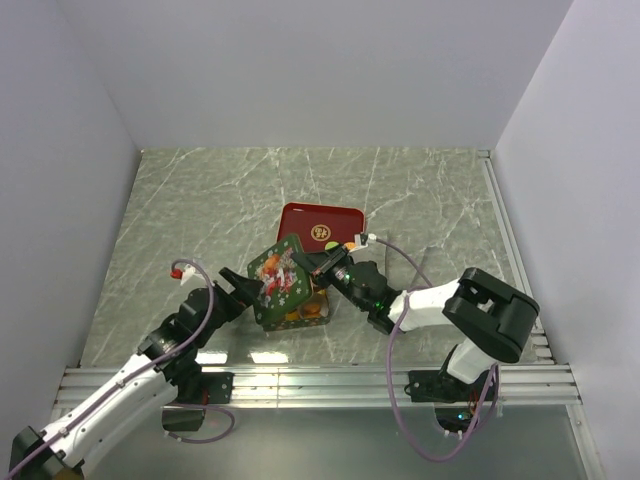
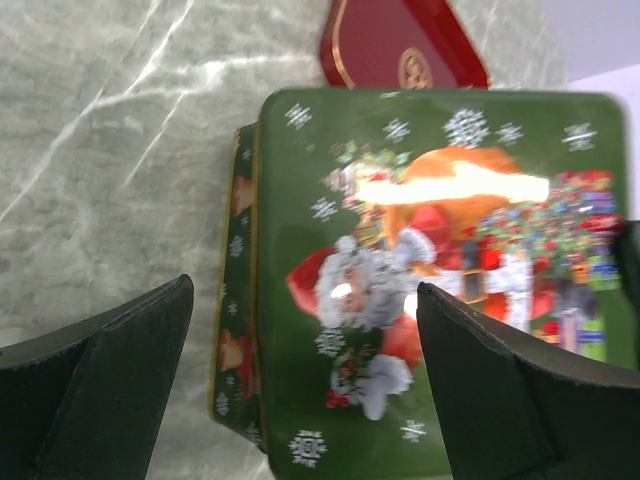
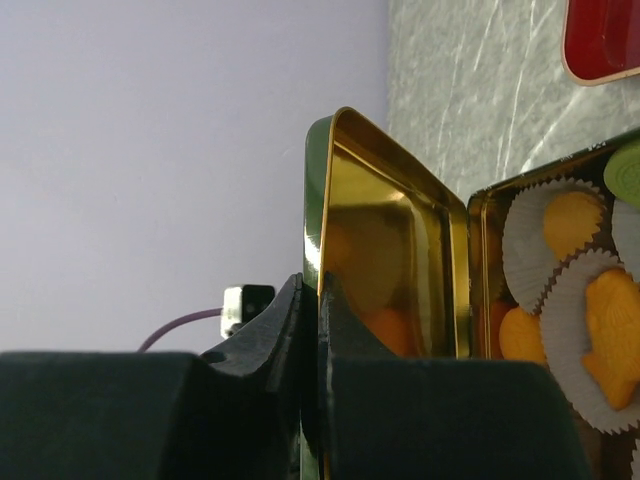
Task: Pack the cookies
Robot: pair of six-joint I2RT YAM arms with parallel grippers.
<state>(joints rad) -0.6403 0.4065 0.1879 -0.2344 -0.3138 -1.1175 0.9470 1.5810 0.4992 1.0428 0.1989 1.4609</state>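
cookies [image 3: 575,222] packed in cups [image 3: 522,255] inside the tin [image 3: 478,260] | lid [image 2: 430,280] tilted over tin, not shut yet | right hand [image 3: 315,290] pinches lid's edge | left hand [image 2: 305,292] wide, holding nothing, beside lid | left to do: close lid

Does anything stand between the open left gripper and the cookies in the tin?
Yes. The green Santa lid, pinched at its rim by the right gripper, leans tilted over the tin, directly between the left gripper and the cookies. The left gripper's open jaws face the lid's printed top.
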